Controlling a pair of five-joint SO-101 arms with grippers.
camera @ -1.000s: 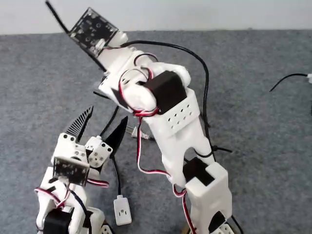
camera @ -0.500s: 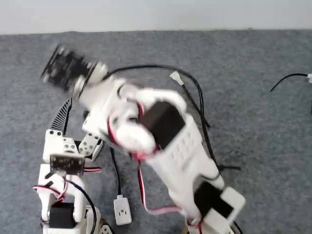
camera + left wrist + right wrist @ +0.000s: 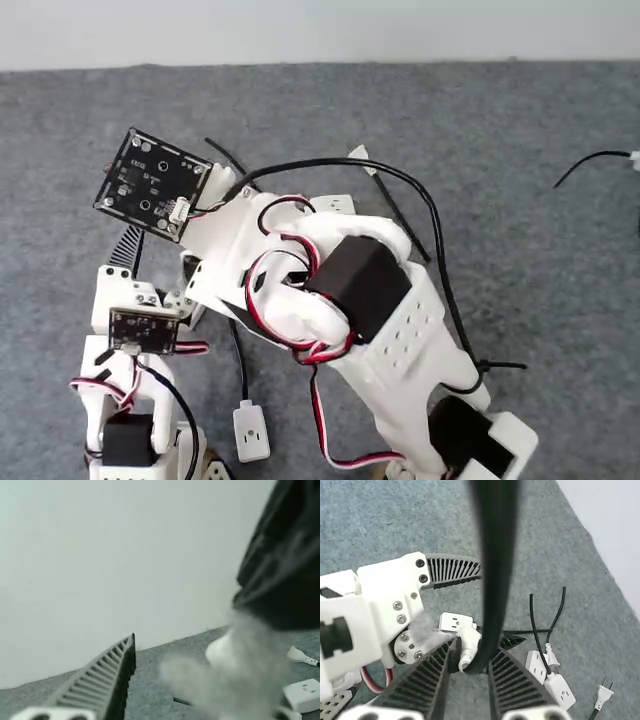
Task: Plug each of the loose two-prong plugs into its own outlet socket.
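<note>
The plug [image 3: 467,645] is clamped in the right gripper [image 3: 472,650]. The left gripper [image 3: 501,605] jaws are set apart near a socket [image 3: 455,622].

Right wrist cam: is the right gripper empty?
No, the right gripper is shut on a white plug with a black cable running off it.

Surface: we log a grey carpet-like mat [image 3: 560,300] with short, even pile across the whole work area | Background: we log a plain white wall [image 3: 400,30] meeting the mat's far edge in a straight line
</note>
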